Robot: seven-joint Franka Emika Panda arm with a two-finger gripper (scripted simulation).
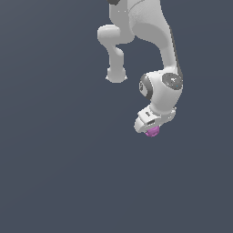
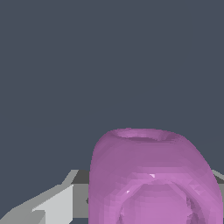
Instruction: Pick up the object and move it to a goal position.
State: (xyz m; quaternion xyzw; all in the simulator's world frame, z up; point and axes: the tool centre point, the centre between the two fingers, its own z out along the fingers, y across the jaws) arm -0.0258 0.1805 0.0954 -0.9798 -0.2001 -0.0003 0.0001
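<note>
The object (image 1: 153, 132) is a small purple-pink roundish lump poking out just under the white gripper (image 1: 151, 129) in the exterior view. The hand covers most of it there. In the wrist view the object (image 2: 153, 175) looms large and close, sitting between the grey fingers (image 2: 57, 203), which press in from either side. The gripper is shut on it. The arm (image 1: 154, 45) reaches down from the top of the exterior view.
A flat, uniform dark grey-blue background (image 1: 54, 173) fills everything around the arm. No other object, container or edge shows in either view.
</note>
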